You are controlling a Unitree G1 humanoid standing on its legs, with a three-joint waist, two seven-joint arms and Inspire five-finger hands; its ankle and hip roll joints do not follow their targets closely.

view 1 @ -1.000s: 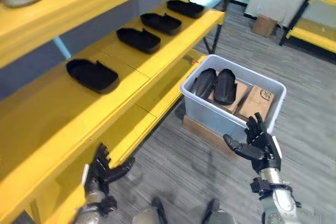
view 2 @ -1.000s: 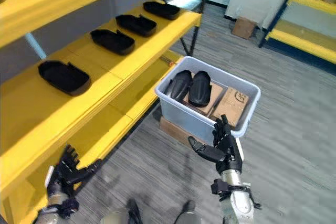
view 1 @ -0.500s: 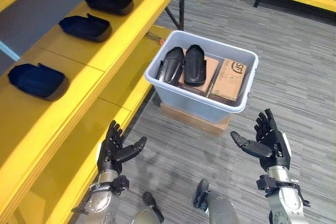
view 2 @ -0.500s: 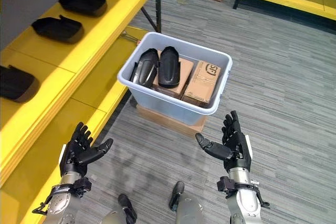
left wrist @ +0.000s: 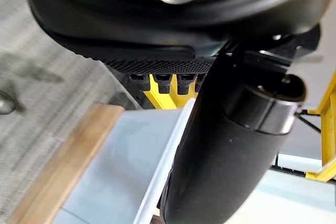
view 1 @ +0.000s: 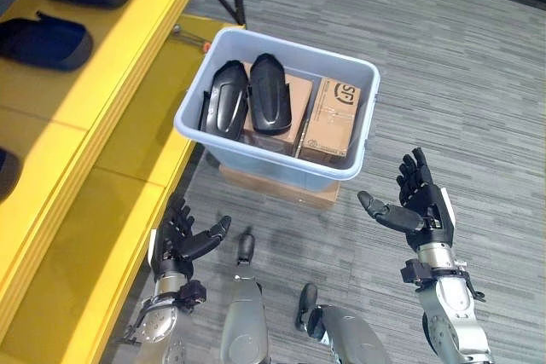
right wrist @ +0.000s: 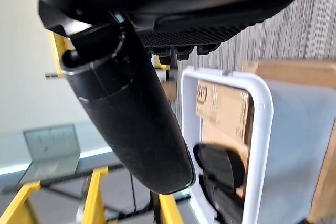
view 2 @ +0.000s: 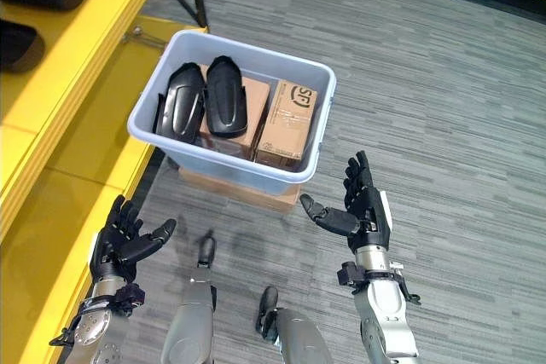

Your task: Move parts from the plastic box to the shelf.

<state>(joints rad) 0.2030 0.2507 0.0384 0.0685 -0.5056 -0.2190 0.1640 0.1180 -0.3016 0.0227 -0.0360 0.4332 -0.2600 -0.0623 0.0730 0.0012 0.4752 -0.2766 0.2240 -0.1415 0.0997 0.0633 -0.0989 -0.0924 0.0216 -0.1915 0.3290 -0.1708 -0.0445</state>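
Plastic box: pale grey plastic box (view 1: 334,178) standing on a flat cardboard piece (view 1: 281,194) on the floor, ahead of both hands and between them, apart from each.
Parts in box: two black parts (view 1: 248,101) lie side by side on one cardboard carton (view 1: 333,118) inside; they sit at the side of the box nearer the left robot hand, with another carton at the side nearer the right.
Left robot hand: left robot hand (view 1: 177,237) is raised, palm turned inward, fingers spread and straight, thumb out toward the box; it has hold of nothing.
Right robot hand: right robot hand (view 1: 417,205) is raised likewise, fingers straight and spread, thumb pointing toward the box, empty.
Shelf: yellow shelf (view 1: 128,66) runs beyond the left robot hand, to its outer side; black parts (view 1: 44,43) already lie on its upper level.
Done: judging by the parts lying on the shelf, several moves look finished.
Left: two parts remain in the box, so the task seems well along but not complete.
Step in hand: both hands seem poised to reach for the box; neither touches it yet.
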